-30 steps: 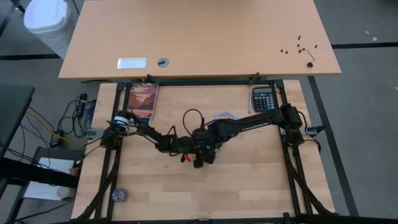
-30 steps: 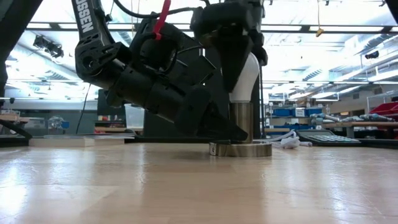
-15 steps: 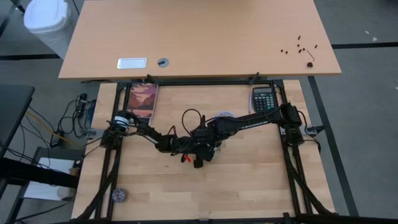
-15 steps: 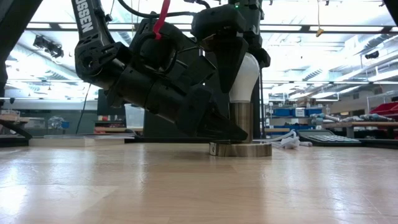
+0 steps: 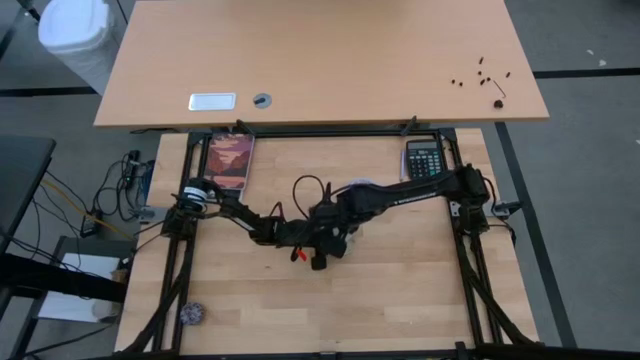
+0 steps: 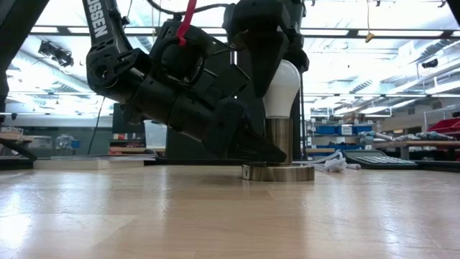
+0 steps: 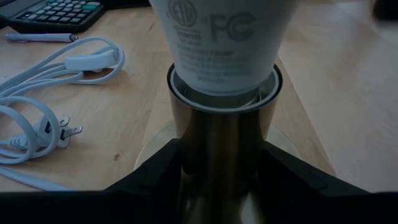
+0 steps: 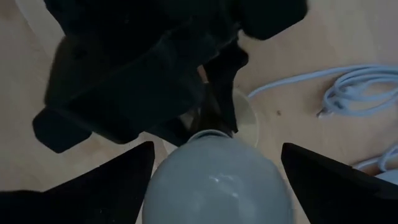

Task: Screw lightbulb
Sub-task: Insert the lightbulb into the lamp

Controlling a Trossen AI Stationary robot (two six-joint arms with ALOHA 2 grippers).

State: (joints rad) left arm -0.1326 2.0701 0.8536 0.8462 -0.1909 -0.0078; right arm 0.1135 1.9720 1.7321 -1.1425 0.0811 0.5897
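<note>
The white lightbulb (image 6: 284,80) stands upright with its narrow end in the silvery socket's column (image 6: 282,140), whose round base (image 6: 284,173) rests on the table. My left gripper (image 7: 217,180) is shut on the column, low by the table. My right gripper (image 8: 214,186) hangs over the bulb (image 8: 214,180), fingers down either side of its dome. In the high view both grippers meet at mid-table (image 5: 322,240) and hide the socket. My left gripper pinches the socket's column (image 7: 217,155) between its two fingers (image 7: 158,168), just above the round base. The fingers come slanting down from the table's left. The socket stands upright on its base. My right gripper comes from above, pointing down, with one finger (image 8: 106,180) on each side of the bulb's round dome (image 8: 161,186). The fingers are spread open, clear of the dome. The bulb stands upright in the socket.
The socket's white cord and plug (image 7: 56,106) lie loose beyond it, toward a calculator (image 5: 425,158) at the far right. A book (image 5: 230,160) lies at the far left and a small round thing (image 5: 192,313) near the left front corner. A second desk (image 5: 320,60) stands behind.
My right gripper has turned about the bulb and stands a little higher over it, so that more of the dome shows in the low view. My left gripper has kept its hold on the column.
</note>
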